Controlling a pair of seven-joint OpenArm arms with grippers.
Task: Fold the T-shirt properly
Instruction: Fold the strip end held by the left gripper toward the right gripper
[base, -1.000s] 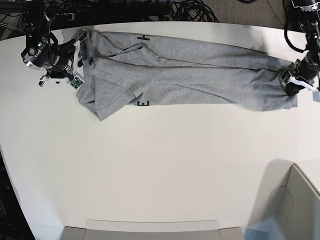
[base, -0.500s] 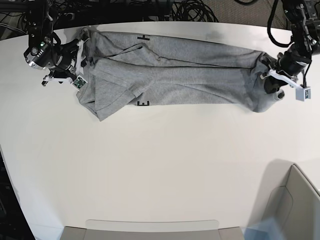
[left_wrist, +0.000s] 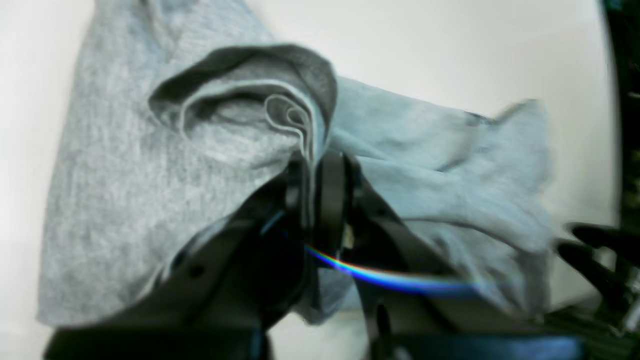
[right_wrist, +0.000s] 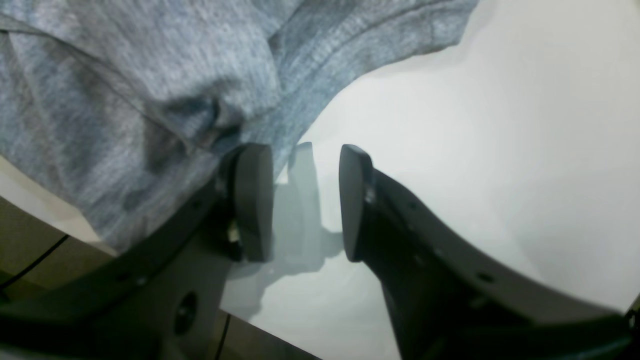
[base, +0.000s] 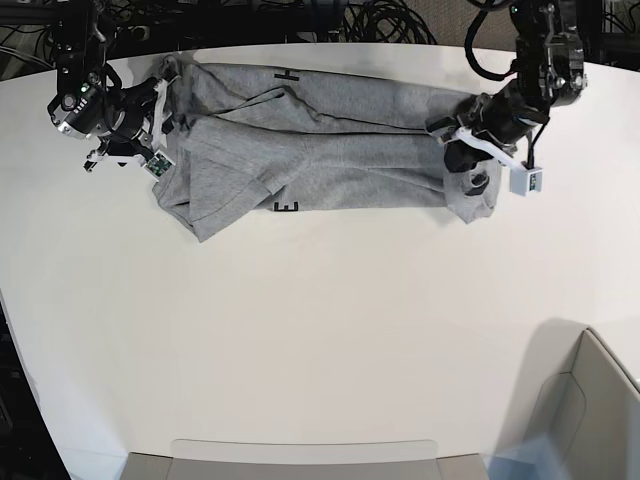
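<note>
The T-shirt (base: 320, 150) lies along the far side of the white table (base: 320, 330), already narrowed into a long band with its sleeves turned in; black lettering shows at two edges near the collar end.

Left gripper (base: 470, 150): clamped on the hem end of the T-shirt. The left wrist view shows several layers of grey cloth bunched and pinched between the nearly closed jaws (left_wrist: 315, 200). In the base view that end is raised off the table and hangs in a loose fold below the gripper, above the band itself. Judgement: the hem is held high so that it can be carried over toward the collar without dragging the layers beneath.

Right gripper (base: 140, 125): jaws apart, nothing between them. The right wrist view shows both fingers (right_wrist: 252, 200) held well above the bare table at the T-shirt's edge, one finger over the cloth. Judgement: it waits at the collar end, either to steady that end or to receive the fold; which one cannot be told.

Judgement on progress: lengthwise folds done, crosswise fold under way. Risk: the pinched layers are uneven and may land skewed
</note>
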